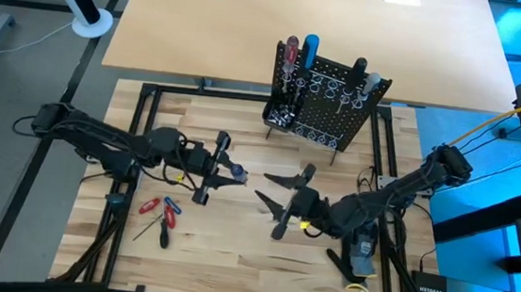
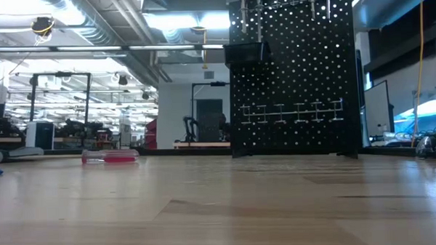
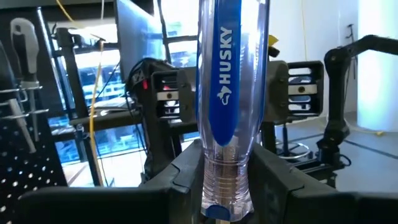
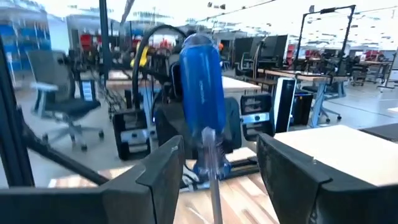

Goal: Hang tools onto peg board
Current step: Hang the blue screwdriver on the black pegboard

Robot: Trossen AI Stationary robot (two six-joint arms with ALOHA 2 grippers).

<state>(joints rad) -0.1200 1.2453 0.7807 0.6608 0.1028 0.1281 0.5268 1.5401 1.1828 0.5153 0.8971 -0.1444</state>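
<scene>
My left gripper [image 1: 224,165] jaws clamp the blue clear-handled screwdriver [image 3: 227,93] upright; right gripper [image 4: 214,180] jaws stand apart just short of it.

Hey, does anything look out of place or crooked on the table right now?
Nothing damaged or spilled. Several red-handled screwdrivers lie scattered at odd angles on the wooden tabletop instead of hanging on the black perforated peg board. The left hand grips a blue-handled screwdriver.
</scene>
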